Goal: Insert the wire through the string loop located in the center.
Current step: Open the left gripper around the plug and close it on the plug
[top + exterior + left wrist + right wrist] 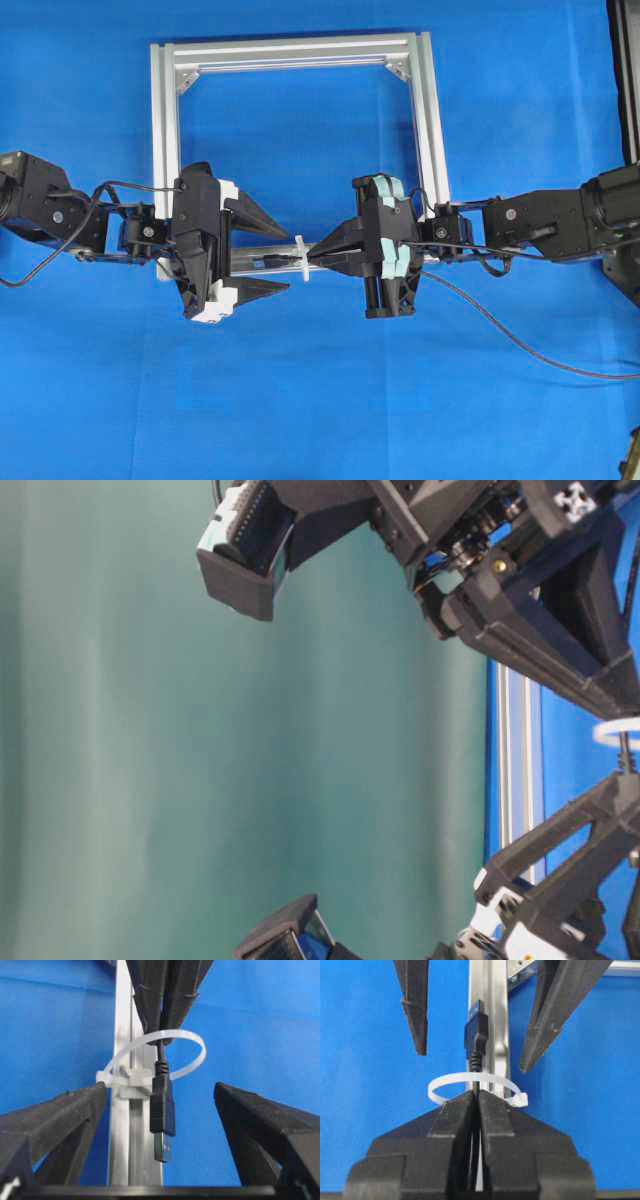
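wire: one long thin black cable with metal-tipped plug (162, 1110); plug is through the loop, between the left fingertips
loop: one white translucent tie loop (476, 1088), just ahead of the right fingertips
right gripper (476, 1105): pinching the cable
left gripper (283, 255): spread
hidden: cable inside right fingers
around: one square silver aluminium frame (163, 120), blue cloth (300, 400)
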### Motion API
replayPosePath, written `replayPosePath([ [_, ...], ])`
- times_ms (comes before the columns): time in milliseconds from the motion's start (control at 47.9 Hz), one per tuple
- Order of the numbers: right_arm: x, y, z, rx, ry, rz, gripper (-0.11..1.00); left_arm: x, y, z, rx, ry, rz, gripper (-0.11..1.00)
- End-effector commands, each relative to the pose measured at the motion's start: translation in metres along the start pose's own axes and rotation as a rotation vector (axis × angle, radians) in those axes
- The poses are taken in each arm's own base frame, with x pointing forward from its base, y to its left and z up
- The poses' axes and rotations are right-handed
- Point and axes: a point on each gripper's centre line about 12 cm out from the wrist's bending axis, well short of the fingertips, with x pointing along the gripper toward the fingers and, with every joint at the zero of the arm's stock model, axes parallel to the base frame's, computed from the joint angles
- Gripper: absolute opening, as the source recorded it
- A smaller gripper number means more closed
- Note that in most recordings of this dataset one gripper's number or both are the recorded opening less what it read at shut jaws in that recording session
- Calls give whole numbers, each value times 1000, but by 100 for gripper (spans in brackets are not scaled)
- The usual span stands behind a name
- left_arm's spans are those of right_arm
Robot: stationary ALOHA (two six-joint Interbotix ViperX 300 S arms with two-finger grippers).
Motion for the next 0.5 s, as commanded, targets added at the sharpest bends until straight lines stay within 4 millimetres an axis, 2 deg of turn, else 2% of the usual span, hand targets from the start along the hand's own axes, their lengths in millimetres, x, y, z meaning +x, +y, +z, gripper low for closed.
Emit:
replayPosePath([
  [0,-1,1,10,-2,-32,3,-2,0,-2,10,0,-30,-7,90],
  [397,-1,0,10,-1,-29,2,-2,1,-2,10,-2,-24,-6,89],
  [480,-1,0,10,-1,-31,2,-2,1,-2,8,-4,-2,-4,82],
])
